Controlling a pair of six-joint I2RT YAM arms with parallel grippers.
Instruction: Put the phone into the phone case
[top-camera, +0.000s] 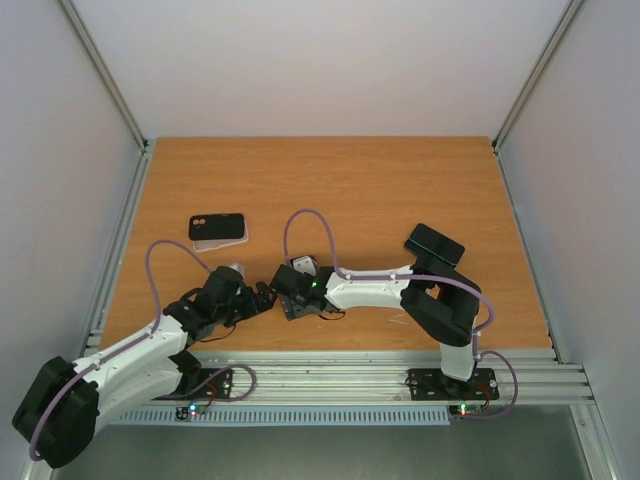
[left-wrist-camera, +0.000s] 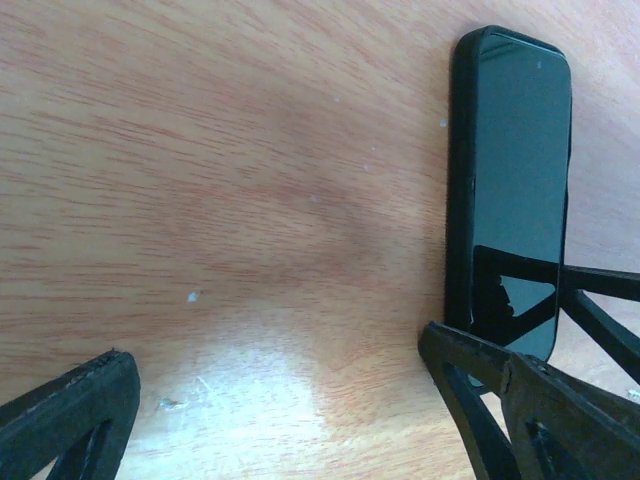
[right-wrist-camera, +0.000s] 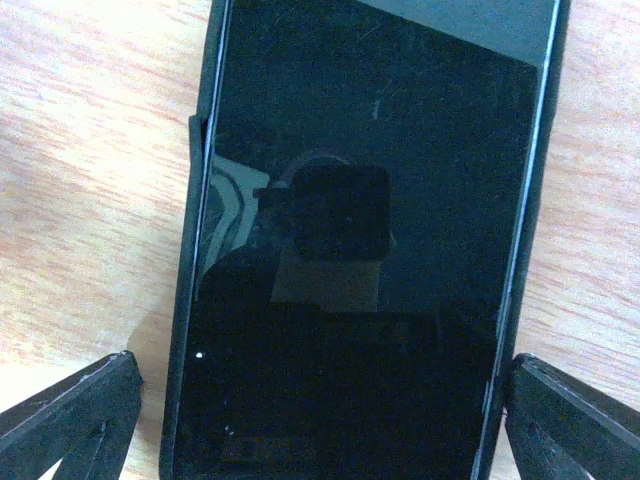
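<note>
- My right gripper (right-wrist-camera: 322, 365) hangs directly over the phone (right-wrist-camera: 360, 230). Its 2 fingers are spread wide, 1 beside each long edge, and neither is closed on it.
- The phone lies flat on the wooden table (right-wrist-camera: 80, 150), dark screen up, with my own wrist reflected in the glass.
- A black rim runs along the screen's edges. This is the phone case (left-wrist-camera: 458, 200), and the phone sits inside it as far as I can see (the near end is cut off in both wrist views).
- My left gripper (left-wrist-camera: 270, 360) is wide open too and holds nothing, with bare wood between its 2 fingers.
- From my left wrist the cased phone lies off to the right. My finger (left-wrist-camera: 480, 400) on that side crosses in front of its near end, but I cannot tell whether it touches.
- From above, both grippers meet at the front middle of the table, tips just beside each other, and they hide the phone.
- Well apart, toward the back left, a black slab (top-camera: 217, 227) with a camera cut-out rests on a pale flat thing (top-camera: 215, 244).
</note>
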